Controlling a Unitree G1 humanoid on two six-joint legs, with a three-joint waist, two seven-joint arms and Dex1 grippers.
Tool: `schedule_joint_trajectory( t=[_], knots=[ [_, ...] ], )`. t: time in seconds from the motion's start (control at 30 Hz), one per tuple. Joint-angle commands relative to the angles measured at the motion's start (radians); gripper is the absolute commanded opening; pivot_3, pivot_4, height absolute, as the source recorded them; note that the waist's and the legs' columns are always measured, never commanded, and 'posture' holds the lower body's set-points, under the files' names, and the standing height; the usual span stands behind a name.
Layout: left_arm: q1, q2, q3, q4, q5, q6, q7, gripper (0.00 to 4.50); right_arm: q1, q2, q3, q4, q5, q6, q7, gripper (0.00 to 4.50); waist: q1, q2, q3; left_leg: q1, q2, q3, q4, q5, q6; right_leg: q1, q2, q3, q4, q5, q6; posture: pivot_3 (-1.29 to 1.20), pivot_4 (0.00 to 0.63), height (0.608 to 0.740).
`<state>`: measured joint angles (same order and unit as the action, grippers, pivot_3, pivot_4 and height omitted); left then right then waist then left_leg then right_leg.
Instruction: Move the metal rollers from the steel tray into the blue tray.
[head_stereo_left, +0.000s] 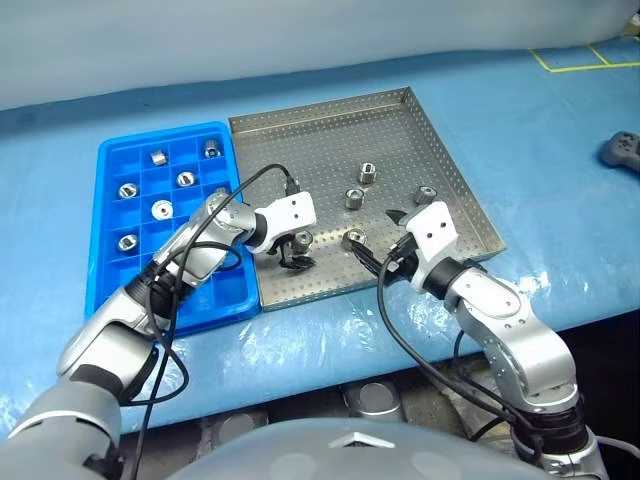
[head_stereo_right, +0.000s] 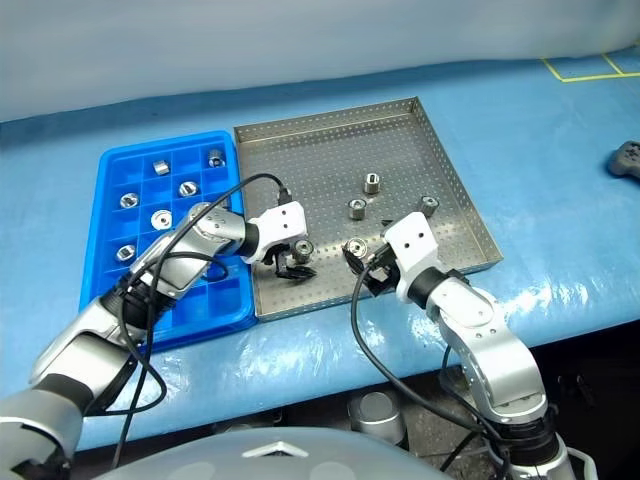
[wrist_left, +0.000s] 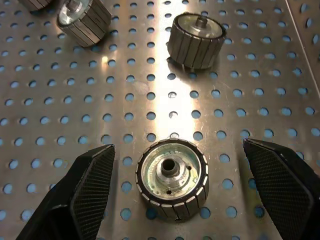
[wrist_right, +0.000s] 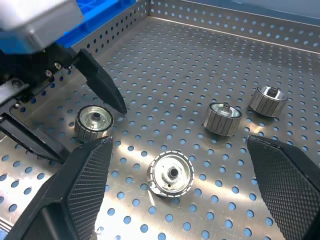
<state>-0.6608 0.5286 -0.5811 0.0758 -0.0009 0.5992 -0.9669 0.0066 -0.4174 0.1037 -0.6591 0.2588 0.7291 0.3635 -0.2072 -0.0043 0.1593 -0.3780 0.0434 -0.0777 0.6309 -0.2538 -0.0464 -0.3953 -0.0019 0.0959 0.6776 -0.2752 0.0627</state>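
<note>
The steel tray (head_stereo_left: 300, 135) lies mid-table with several metal rollers (head_stereo_left: 367, 172) loose on it. Beside it on the left sits the blue tray (head_stereo_left: 225, 300), which holds several more rollers (head_stereo_left: 161, 209) in its compartments. My left gripper (wrist_left: 178, 147) is open and points down over the steel tray's near part. Its fingers (wrist_left: 90, 195) stand either side of one roller (wrist_left: 172, 180) without touching it. My right gripper (wrist_right: 180, 141) is open wide just to the right, with another roller (wrist_right: 171, 173) lying between its fingers, also untouched.
The two grippers are close together near the steel tray's front rim (head_stereo_left: 400, 275). A dark handheld device (head_stereo_left: 622, 150) lies at the far right on the blue table cover. Yellow tape lines (head_stereo_left: 585, 55) mark the far right corner.
</note>
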Motion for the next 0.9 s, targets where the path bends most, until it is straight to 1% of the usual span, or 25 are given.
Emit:
schedule_joint_trajectory(
  t=[0.03, 0.13, 0.17, 0.2, 0.27, 0.37, 0.47, 0.53, 0.67, 0.73, 0.8, 0.9],
  knots=[
    [-0.016, -0.006, 0.019, -0.004, 0.022, -0.009, -0.004, 3.22, -0.011, 0.009, -0.011, -0.038, 0.000, -0.019, -0.010, 4.50, 0.000, 0.000, 0.000, 0.000, 0.000, 0.000, 0.000, 0.000, 0.000, 0.000, 0.000, 0.000, 0.000, 0.000, 0.000, -0.25, 0.150, 0.740],
    [0.004, -0.035, 0.096, -0.040, -0.014, 0.006, 0.036, 2.25, -0.010, 0.010, -0.008, -0.040, 0.001, -0.018, -0.010, 4.50, 0.003, 0.000, 0.000, 0.000, 0.000, 0.000, 0.000, 0.000, 0.000, 0.000, 0.000, 0.000, 0.000, 0.000, 0.001, -0.25, 0.150, 0.740],
    [0.017, -0.064, 0.155, -0.056, -0.043, 0.022, 0.080, 1.90, -0.013, 0.012, -0.005, -0.038, 0.002, -0.016, -0.011, 4.50, 0.003, 0.000, 0.000, 0.000, 0.000, 0.000, 0.001, 0.000, 0.000, 0.000, 0.000, 0.000, 0.000, 0.000, 0.001, -0.25, 0.150, 0.740],
    [0.031, -0.094, 0.219, -0.076, -0.066, 0.023, 0.134, 1.68, -0.016, 0.013, 0.001, -0.036, 0.003, -0.015, -0.010, 4.50, 0.003, 0.000, 0.000, 0.000, 0.000, 0.000, 0.001, 0.000, 0.000, 0.000, 0.000, 0.000, 0.000, -0.001, 0.001, -0.23, 0.150, 0.740],
    [0.055, -0.158, 0.343, -0.117, -0.104, 0.043, 0.243, 1.69, -0.026, 0.013, 0.013, -0.032, 0.004, -0.014, -0.004, 4.50, 0.005, 0.000, 0.000, -0.001, 0.000, 0.000, 0.001, 0.000, 0.000, -0.001, 0.000, 0.000, 0.000, 0.000, 0.001, -0.22, 0.150, 0.740],
    [0.116, -0.229, 0.498, -0.219, -0.120, 0.030, 0.408, 1.69, -0.054, 0.016, 0.040, -0.024, 0.009, -0.014, 0.011, 4.50, 0.006, 0.000, 0.000, -0.001, 0.000, 0.000, 0.001, 0.000, 0.001, -0.001, 0.000, 0.000, 0.000, 0.002, -0.003, -0.20, 0.150, 0.740],
    [0.214, -0.278, 0.608, -0.350, -0.106, -0.002, 0.552, 1.69, -0.092, 0.020, 0.077, -0.008, 0.011, -0.017, 0.034, 4.50, 0.004, 0.001, 0.000, 0.000, 0.001, 0.000, 0.000, -0.001, 0.001, 0.000, 0.000, 0.001, 0.001, 0.002, -0.003, -0.18, 0.150, 0.740],
    [0.287, -0.298, 0.645, -0.427, -0.078, -0.048, 0.635, 1.69, -0.115, 0.026, 0.099, 0.005, 0.012, -0.019, 0.047, 4.50, 0.010, 0.001, 0.000, 0.000, 0.001, 0.000, 0.000, -0.001, 0.001, 0.000, 0.000, 0.001, 0.001, 0.002, -0.003, -0.16, 0.150, 0.740],
    [0.432, -0.353, 0.729, -0.552, -0.058, -0.092, 0.774, 1.69, -0.163, 0.041, 0.144, 0.037, 0.013, -0.027, 0.081, 4.50, 0.038, 0.000, 0.000, 0.000, 0.000, 0.000, 0.001, 0.000, 0.001, 0.000, -0.001, 0.000, 0.001, 0.002, -0.003, -0.12, 0.150, 0.740],
    [0.500, -0.368, 0.747, -0.592, -0.054, -0.086, 0.811, 1.69, -0.183, 0.044, 0.161, 0.053, 0.014, -0.033, 0.100, 4.50, 0.057, 0.000, 0.000, 0.000, 0.000, 0.000, 0.002, 0.000, 0.001, 0.001, -0.001, 0.000, 0.001, 0.002, -0.003, -0.09, 0.150, 0.740],
    [0.574, -0.360, 0.740, -0.626, -0.029, -0.076, 0.829, 1.69, -0.203, 0.046, 0.178, 0.069, 0.014, -0.040, 0.118, 4.50, 0.071, 0.000, 0.000, 0.001, 0.000, 0.000, 0.002, 0.000, 0.001, 0.001, -0.001, 0.000, 0.001, 0.002, -0.003, -0.07, 0.150, 0.740],
    [0.667, -0.395, 0.762, -0.668, -0.041, -0.056, 0.868, 1.69, -0.227, 0.049, 0.200, 0.091, 0.014, -0.048, 0.142, 4.50, 0.090, 0.000, 0.000, 0.001, 0.000, 0.000, 0.002, 0.000, 0.001, 0.001, -0.001, 0.000, 0.000, 0.002, -0.003, -0.05, 0.150, 0.740]
  ],
)
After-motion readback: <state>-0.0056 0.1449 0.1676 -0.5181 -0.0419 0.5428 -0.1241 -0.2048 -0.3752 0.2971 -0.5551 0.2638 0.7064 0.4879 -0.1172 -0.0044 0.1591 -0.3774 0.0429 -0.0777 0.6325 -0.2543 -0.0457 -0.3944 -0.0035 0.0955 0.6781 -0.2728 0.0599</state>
